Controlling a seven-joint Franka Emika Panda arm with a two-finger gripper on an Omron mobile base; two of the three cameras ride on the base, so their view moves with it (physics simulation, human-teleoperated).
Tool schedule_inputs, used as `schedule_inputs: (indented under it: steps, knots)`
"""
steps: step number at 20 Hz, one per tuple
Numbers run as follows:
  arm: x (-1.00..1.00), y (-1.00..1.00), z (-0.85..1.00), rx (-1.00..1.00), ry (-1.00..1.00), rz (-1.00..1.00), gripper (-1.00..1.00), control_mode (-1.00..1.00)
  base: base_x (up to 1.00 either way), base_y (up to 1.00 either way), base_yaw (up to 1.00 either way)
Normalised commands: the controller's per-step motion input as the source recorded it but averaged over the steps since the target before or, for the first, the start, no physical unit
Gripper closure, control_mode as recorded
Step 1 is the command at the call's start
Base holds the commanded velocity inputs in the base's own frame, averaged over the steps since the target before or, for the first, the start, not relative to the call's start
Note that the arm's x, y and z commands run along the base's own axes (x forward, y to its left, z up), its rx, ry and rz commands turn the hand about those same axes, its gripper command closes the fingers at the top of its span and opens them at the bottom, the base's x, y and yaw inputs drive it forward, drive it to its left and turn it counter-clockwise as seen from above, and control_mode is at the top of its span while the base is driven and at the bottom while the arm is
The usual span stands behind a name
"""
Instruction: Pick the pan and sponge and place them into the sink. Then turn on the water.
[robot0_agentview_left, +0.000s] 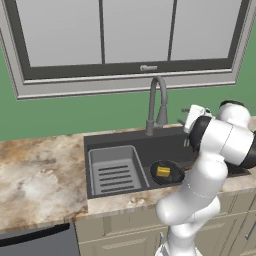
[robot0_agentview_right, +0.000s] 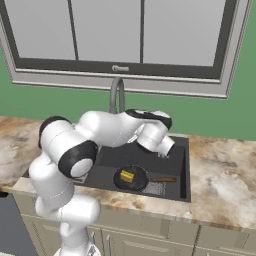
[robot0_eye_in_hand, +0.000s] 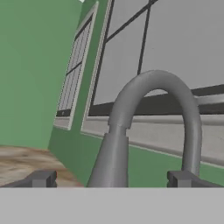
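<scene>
Status: 2 of 3 steps look done. Pan (robot0_agentview_left: 166, 172) sits in the sink (robot0_agentview_left: 120, 141), lower center of the left base view, just right of the rack (robot0_agentview_left: 114, 171); in the right base view it is at center-bottom of the basin with its brown handle pointing right. Sponge (robot0_agentview_left: 163, 171) lies inside the pan, yellow face up. So both items are in the basin, nothing left on the counter (robot0_agentview_left: 35, 175) to move as far as I can see. Remaining: water. No stream under the faucet (robot0_agentview_left: 156, 102) spout in any view, so I judge it is off. Gripper (robot0_eye_in_hand: 113, 178) is spread wide and holds nothing; in the hand view its 2 tips sit at the bottom edge, 1 on each side of the faucet's hanging spout head, with the gooseneck arching above them toward the window (robot0_eye_in_hand: 153, 48). From the base views the hand is up at the back right of the sink, near the faucet, which reads as lining up on it. Can't make out from these frames where the lever is or whether the tips touch anything yet. Next move likely needs a nudge on the faucet handle, not a grasp.
</scene>
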Motion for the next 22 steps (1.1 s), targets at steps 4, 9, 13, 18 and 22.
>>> schedule_inputs:
  steps: [4,9,13,18,22]
  knots:
    - [0.24,0.07,-0.01,-0.19,0.03,0.04,-1.0,-1.0,0.0,0.0,0.0]
    - [0.23,0.08,-0.08,-0.18,0.1,0.03,-1.0,-1.0,0.0,0.0,0.0]
    - [0.21,0.05,-0.16,-0.09,0.21,0.03,-1.0,-1.0,0.0,0.0,0.0]
    - [0.14,0.02,-0.1,-0.01,0.24,0.07,-1.0,-1.0,0.0,0.0,0.0]
    - [0.14,0.03,-0.08,0.07,0.19,0.11,-1.0,-1.0,0.0,0.0,0.0]
